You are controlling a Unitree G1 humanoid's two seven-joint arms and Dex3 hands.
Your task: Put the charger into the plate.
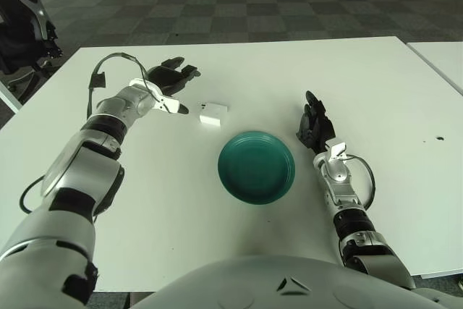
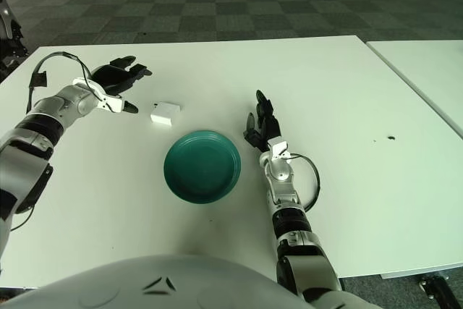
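Note:
A small white charger point(image 1: 213, 113) lies on the white table point(image 1: 391, 92), just behind and left of a teal plate point(image 1: 256, 166). The plate holds nothing. My left hand point(image 1: 171, 79) is above the table to the left of the charger, a short gap away, with its fingers spread and holding nothing. My right hand point(image 1: 314, 124) shows just right of the plate, fingers relaxed and empty.
A second white table point(image 1: 445, 59) stands at the far right across a narrow gap. A dark chair point(image 1: 22, 27) is off the table's far left corner. A small dark speck point(image 1: 439, 137) lies on the table at the right.

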